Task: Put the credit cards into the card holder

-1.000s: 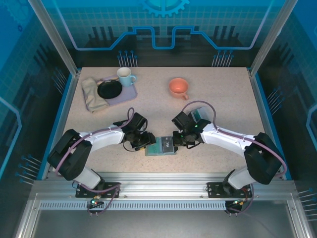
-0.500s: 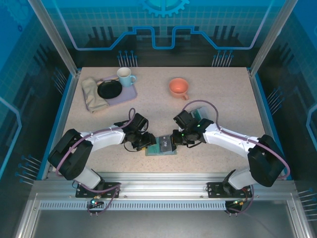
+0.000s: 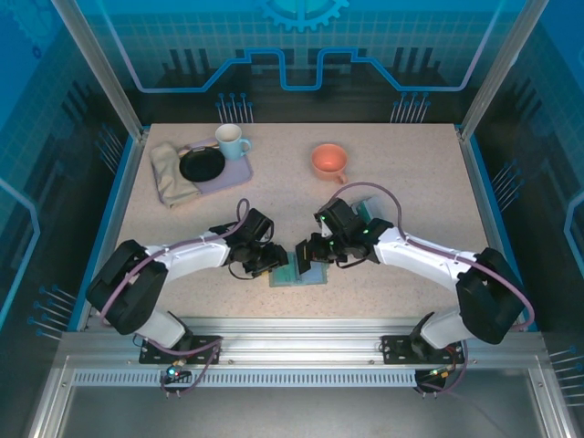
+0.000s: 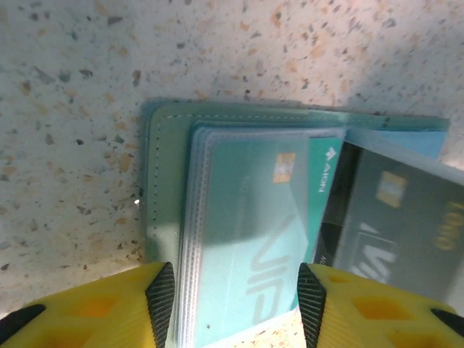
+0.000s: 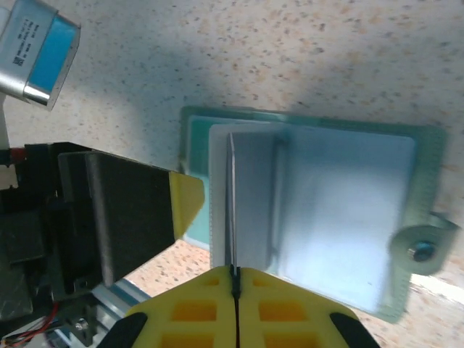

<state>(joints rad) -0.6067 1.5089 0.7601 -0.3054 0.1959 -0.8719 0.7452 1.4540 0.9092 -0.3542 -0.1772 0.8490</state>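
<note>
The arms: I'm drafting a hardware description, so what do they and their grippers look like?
Both the left arm and right arm have white link shells, black joints and a mauve cable looping along them. The left gripper and right gripper have yellow fingers moulded with square recesses, with dark inner pads.

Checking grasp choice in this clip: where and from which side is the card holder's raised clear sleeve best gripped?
Its free top edge, from above, fingers on either face. The clear sleeve stands on edge over the open card holder lying flat, so that thin edge looks easiest to reach; the right gripper is pinched shut on it there.
</note>
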